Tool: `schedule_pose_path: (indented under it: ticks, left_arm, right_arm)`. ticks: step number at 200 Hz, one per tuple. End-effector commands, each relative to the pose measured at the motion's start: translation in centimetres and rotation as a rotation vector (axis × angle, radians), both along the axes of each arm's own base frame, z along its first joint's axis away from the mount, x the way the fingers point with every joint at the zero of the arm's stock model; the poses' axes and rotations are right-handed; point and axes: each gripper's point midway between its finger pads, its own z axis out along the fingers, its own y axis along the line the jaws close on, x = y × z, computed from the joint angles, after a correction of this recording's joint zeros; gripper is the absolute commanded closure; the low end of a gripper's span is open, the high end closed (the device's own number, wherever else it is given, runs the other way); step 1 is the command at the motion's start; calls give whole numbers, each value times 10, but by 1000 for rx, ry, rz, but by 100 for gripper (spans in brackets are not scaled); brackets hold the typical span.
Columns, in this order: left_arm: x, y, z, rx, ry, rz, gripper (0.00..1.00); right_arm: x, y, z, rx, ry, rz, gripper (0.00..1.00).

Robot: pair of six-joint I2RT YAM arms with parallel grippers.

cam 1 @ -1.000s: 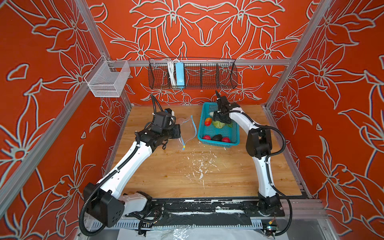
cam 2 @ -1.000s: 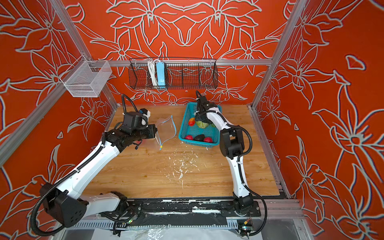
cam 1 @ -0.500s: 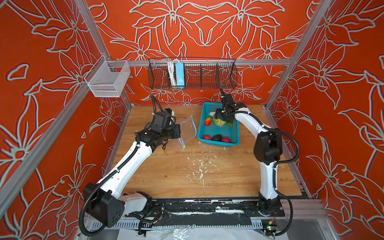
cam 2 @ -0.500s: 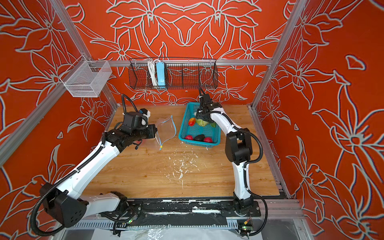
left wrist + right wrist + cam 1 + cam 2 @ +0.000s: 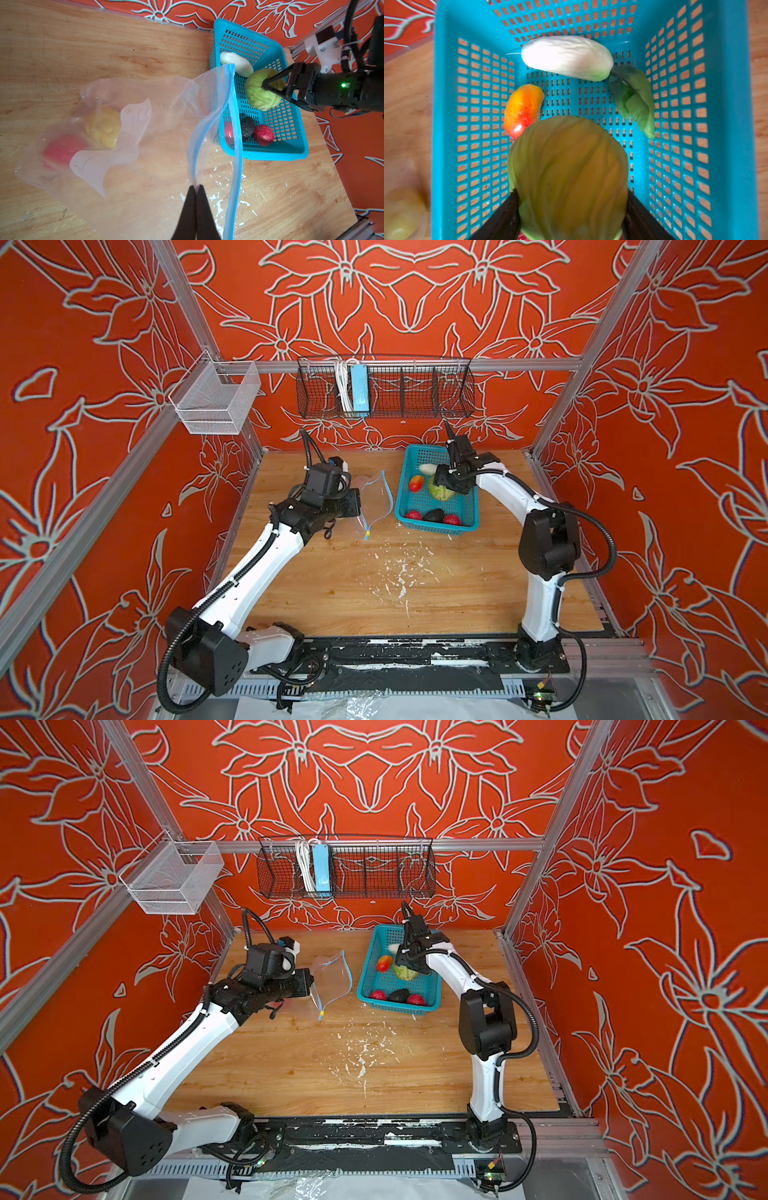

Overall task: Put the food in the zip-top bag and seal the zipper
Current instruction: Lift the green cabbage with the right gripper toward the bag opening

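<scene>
Right fingers (image 5: 500, 220) pinch the cabbage (image 5: 569, 176) inside the basket (image 5: 443, 124); left gripper (image 5: 196, 187) clenched on the bag (image 5: 124, 145) rim, mouth open just beside the basket. Arm should lift clear of basket wall, then release deep.

zip-top bag (image 5: 376, 499) on surface (image 5: 457, 593), left of basket (image 5: 436, 527) | in bag: potato (image 5: 102, 126), one fruit (image 5: 60, 149) | in basket: radish (image 5: 427, 468) at far end, pepper (image 5: 415, 483) left of cabbage (image 5: 439, 492) mid-basket, avocado (image 5: 434, 514) between fruit pair (image 5: 452, 519) at near end
</scene>
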Motion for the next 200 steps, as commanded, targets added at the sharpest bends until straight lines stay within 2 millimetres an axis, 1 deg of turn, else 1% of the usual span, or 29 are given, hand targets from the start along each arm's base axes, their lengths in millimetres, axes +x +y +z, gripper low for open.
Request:
schedule_pose_path:
  ticks: [1,26,79,113,162,200]
  left_arm:
    - [-1,5,2,7,-17,14,100]
    - [-1,6,3,7,-24,18,100]
    - [-1,6,3,2,-21,15,100]
    - [-1,5,2,1,-19,14,100]
    - [-1,8,3,10,-26,20,100]
    - [0,7,2,2,-22,17,100]
  right_arm:
    - [-2,2,31,68,-72,-16,29]
    - [-11,5,40,105,-84,-11,32]
    - [-32,14,63,222,-135,-10,33]
    - [-43,19,79,255,-169,9,33]
    - [-63,38,92,308,-175,48,34]
    - [-75,50,109,328,-215,74,34]
